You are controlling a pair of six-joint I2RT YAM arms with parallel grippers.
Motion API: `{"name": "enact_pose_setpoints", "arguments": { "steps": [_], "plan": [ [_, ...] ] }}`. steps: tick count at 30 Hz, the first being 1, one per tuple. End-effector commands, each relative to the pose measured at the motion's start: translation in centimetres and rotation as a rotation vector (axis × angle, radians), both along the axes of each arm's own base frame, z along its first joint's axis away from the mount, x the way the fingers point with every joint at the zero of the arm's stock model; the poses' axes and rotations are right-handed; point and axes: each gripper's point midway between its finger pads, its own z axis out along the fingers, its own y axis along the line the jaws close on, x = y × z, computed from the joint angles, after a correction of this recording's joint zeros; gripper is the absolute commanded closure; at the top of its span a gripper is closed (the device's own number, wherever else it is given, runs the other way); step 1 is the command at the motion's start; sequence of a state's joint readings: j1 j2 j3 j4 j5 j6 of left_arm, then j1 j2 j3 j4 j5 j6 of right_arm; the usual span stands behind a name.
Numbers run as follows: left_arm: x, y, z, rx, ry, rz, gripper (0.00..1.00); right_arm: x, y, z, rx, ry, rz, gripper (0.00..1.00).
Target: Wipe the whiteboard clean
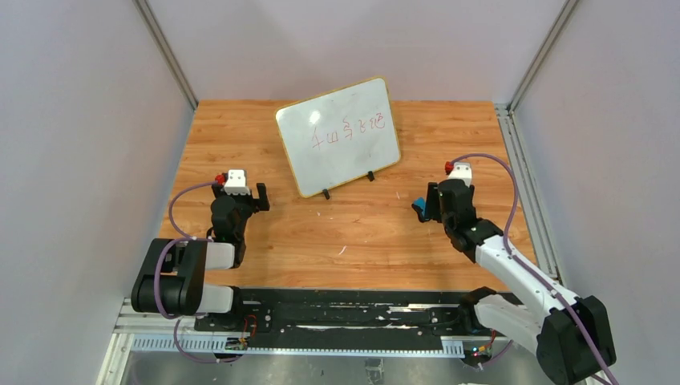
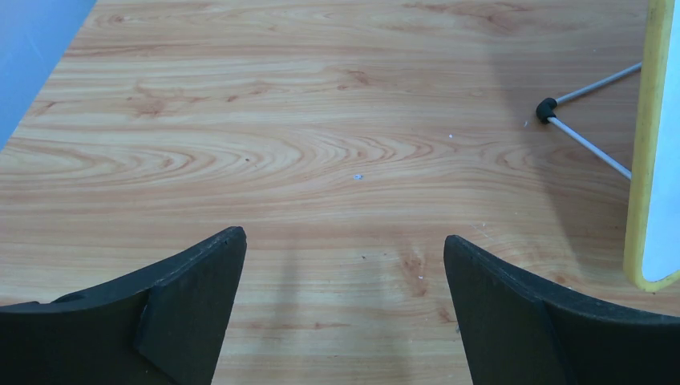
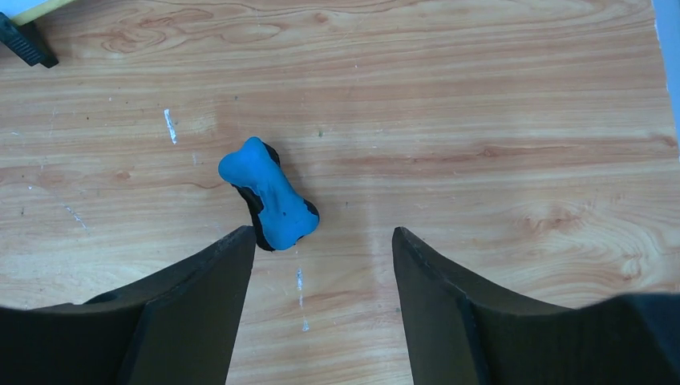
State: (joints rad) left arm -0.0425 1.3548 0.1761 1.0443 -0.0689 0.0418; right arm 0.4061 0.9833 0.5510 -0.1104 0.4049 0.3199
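So, far left: L gripper (image 2: 345, 241) spread wide, empty, over wood table (image 2: 240, 120). Mid-back: whiteboard (image 1: 337, 136) propped tilted on black feet, red marks across it. Right: R gripper (image 3: 322, 237) wide apart, holding nothing, blue eraser (image 3: 269, 204) lying just beside one fingertip.

Both arms stretch forward, wrists tilted down; the left gripper (image 2: 345, 241) and right gripper (image 3: 321, 237) gape (fingers (image 2: 184, 305) well apart).

Glossy white whiteboard (image 1: 338, 136) with yellow-tan frame, red handwritten marks and black feet, orange-brown wood-grain tabletop (image 1: 361, 233) flecked with small white scuffs, bright blue eraser (image 3: 269, 195) with black underside, matte black jaws on both wrists, purple cables (image 1: 481, 155), pale grey walls (image 1: 80, 120)
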Motion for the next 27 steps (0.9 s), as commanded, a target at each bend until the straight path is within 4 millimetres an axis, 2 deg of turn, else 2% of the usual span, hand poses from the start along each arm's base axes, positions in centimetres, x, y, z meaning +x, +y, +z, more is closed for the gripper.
{"name": "enact_pose_setpoints", "arguments": {
  "steps": [1, 8, 17, 27],
  "plan": [
    [0.7, 0.0, 1.0, 0.004, -0.03, 0.004, 0.02, 0.5, 0.9, 0.8, 0.007, 0.0, 0.036, 0.34],
    [0.7, 0.0, 1.0, 0.005, -0.031, 0.003, 0.02, 0.6, 3.2, 0.9, 0.034, 0.037, 0.17, 0.34],
    [0.7, 0.0, 1.0, 0.003, -0.03, 0.003, 0.02, 0.3, 1.2, 0.9, -0.156, 0.296, 0.15, 0.35],
    [0.7, 0.0, 0.9, 0.005, -0.029, 0.002, 0.02, 0.8, 1.2, -2.0, -0.049, 0.506, 0.184, 0.35]
  ]
}}
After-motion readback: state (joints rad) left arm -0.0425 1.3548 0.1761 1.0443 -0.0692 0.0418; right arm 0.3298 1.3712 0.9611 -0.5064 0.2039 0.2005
